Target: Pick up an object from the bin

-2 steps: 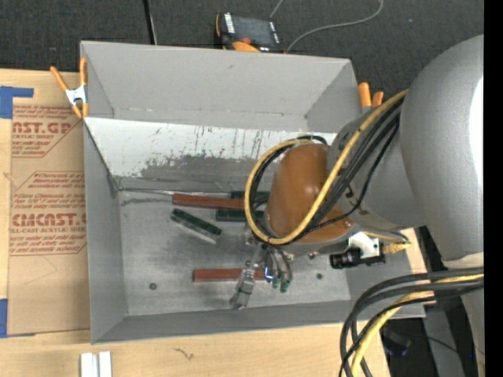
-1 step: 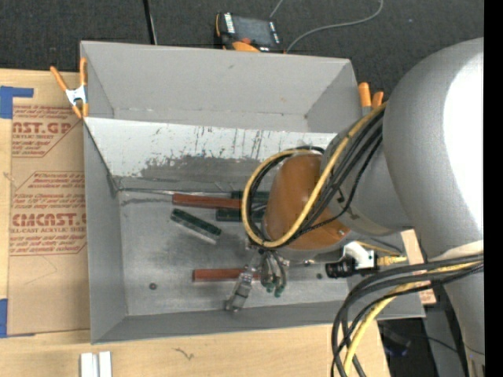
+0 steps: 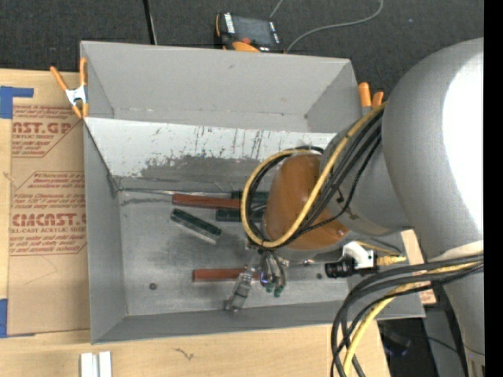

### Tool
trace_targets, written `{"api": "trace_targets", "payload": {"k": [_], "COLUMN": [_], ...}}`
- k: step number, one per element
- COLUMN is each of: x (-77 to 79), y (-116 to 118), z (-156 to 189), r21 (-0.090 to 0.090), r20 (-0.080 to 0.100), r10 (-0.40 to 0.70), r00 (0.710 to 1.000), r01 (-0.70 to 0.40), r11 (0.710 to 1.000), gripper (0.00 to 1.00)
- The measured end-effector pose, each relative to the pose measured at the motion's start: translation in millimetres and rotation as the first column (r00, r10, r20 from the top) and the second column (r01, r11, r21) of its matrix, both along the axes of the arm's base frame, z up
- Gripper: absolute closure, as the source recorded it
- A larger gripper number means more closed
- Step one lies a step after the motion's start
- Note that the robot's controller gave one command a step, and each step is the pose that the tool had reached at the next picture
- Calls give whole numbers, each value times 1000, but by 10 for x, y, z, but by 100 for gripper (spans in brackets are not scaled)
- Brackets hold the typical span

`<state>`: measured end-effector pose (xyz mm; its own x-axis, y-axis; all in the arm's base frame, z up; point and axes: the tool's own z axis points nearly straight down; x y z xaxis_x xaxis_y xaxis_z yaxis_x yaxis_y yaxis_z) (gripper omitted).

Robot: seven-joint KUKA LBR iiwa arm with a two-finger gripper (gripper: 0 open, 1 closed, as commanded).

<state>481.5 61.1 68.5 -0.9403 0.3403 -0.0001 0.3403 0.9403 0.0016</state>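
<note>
Red-brown stick (image 3: pixel 214 274) lies just beside the tool (image 3: pixel 266 280), view's left.

Red-brown flat sticks (image 3: pixel 206 200): two
Dark green bar (image 3: pixel 196 225): one
Small grey piece (image 3: pixel 236 298): one
Total loose items counted in the bin (image 3: pixel 104 234): four

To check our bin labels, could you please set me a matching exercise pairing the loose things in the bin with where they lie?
Things: 1 long red-brown stick; 2 dark bar; 3 short red-brown stick; 4 grey metal piece.
Places: A lowest in the view; B highest in the view; C mid-floor, tilted; D straight left of gripper.
Pairs: 1-B, 2-C, 3-D, 4-A.
</note>
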Motion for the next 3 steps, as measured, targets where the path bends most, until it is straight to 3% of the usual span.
{"api": "trace_targets", "payload": {"k": [1, 2, 3], "x": [-4, -5, 7], "y": [1, 10, 20], "z": [3, 194, 909], "r21": [0, 0, 0], "r20": [-1, -1, 5], "r10": [0, 1, 2], "r00": [1000, 1000, 1000], "r01": [0, -1, -2], "r11": [1000, 1000, 1000], "gripper": [100, 100, 100]}}
